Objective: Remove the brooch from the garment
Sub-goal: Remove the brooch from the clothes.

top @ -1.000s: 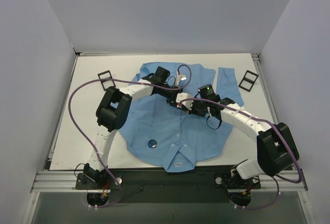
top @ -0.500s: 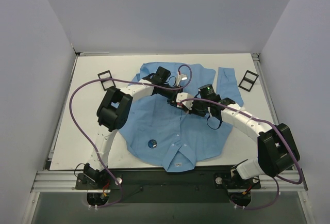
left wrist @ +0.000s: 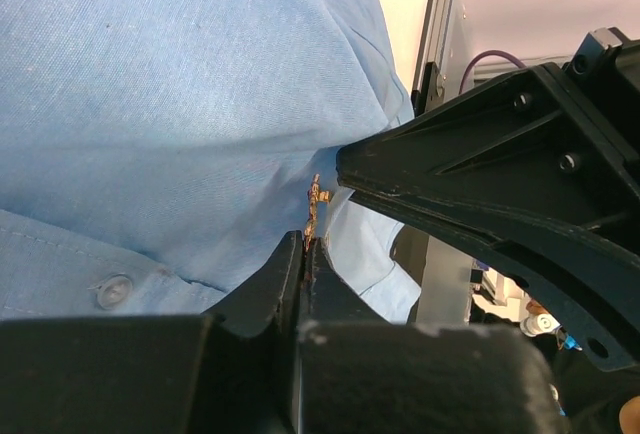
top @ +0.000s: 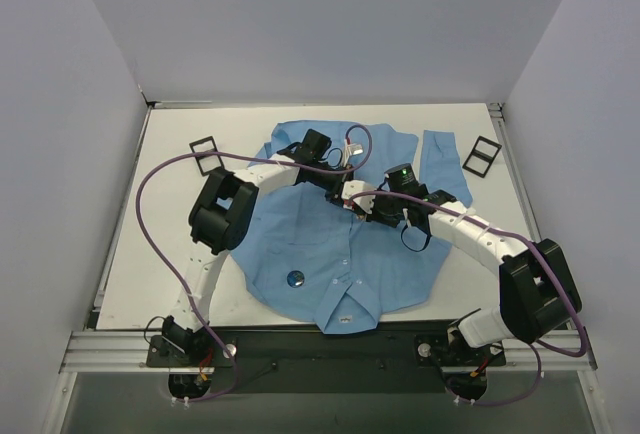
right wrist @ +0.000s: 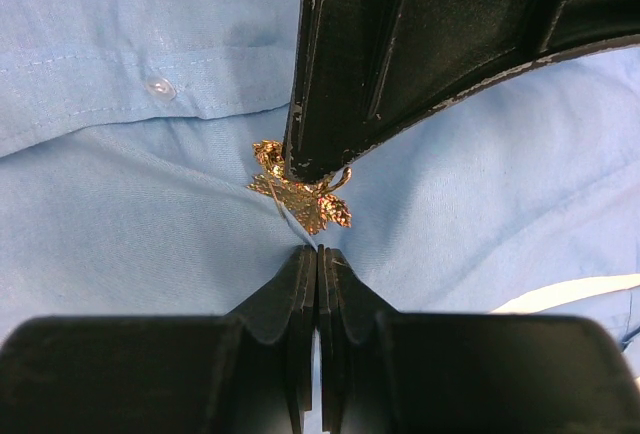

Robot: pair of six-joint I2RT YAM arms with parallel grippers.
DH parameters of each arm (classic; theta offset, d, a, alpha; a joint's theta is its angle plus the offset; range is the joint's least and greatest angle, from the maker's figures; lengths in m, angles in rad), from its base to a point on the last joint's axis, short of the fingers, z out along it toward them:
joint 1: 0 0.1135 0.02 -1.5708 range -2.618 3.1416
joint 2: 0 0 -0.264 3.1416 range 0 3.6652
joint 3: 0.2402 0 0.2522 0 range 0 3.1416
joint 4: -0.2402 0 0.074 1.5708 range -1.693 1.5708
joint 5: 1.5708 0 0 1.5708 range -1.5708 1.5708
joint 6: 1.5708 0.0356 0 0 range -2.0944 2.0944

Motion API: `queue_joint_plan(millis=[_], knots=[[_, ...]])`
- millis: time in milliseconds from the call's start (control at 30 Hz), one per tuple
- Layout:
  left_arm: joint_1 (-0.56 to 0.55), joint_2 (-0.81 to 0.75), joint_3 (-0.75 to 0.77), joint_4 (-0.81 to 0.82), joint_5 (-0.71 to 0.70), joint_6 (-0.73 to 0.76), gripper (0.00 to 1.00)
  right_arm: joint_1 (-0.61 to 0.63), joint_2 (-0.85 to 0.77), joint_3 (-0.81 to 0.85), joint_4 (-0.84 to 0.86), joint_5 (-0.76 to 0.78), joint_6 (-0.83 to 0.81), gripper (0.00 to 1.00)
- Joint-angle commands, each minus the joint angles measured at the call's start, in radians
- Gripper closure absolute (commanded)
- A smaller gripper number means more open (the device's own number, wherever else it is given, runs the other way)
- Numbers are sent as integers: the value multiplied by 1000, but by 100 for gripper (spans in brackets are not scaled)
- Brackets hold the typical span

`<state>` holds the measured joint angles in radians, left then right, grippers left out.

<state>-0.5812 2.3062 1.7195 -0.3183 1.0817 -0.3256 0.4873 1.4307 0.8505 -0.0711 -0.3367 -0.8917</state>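
Both arms bent inward over white tabletop, wrists meeting above chest of light blue collared button-up shirt. Jaws of left end effector pinch small gold leaf-shaped brooch, pinned in shirt. Closed right end effector tips at cloth just beside brooch. Top view hides brooch; wrist views show it.

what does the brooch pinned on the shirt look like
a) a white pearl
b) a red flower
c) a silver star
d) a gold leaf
d: the brooch shows as a gold leaf shape lying on the blue shirt, with the left gripper shut on its edge.
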Motion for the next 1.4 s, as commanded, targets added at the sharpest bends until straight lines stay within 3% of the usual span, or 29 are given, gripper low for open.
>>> queue_joint_plan(millis=[0, 67, 200, 367, 467, 700, 933, 1367], knots=[[-2, 2, 49, 30, 24, 5, 100, 8, -36, 4, 10, -1, -4, 100], [-2, -4, 48, 27, 23, 14, 100, 7, -35, 12, -1, 2, 11, 100], [-2, -43, 28, 45, 11, 42, 100, -7, -47, 67, -96, -48, 31, 77], [0, -135, -26, 108, -11, 91, 100, -102, -84, 195, -295, -318, 66, 66], [-2, -192, -73, 162, -23, 117, 100, -156, -82, 277, -367, -465, 112, 66], [-22, -287, -179, 303, -48, 135, 100, -263, -12, 374, -369, -620, 209, 66], [-31, -332, -277, 504, 3, 46, 100, -334, 91, 392, -375, -863, 235, 68], [-37, -330, -287, 556, 26, 0, 100, -342, 165, 418, -487, -888, 129, 71]])
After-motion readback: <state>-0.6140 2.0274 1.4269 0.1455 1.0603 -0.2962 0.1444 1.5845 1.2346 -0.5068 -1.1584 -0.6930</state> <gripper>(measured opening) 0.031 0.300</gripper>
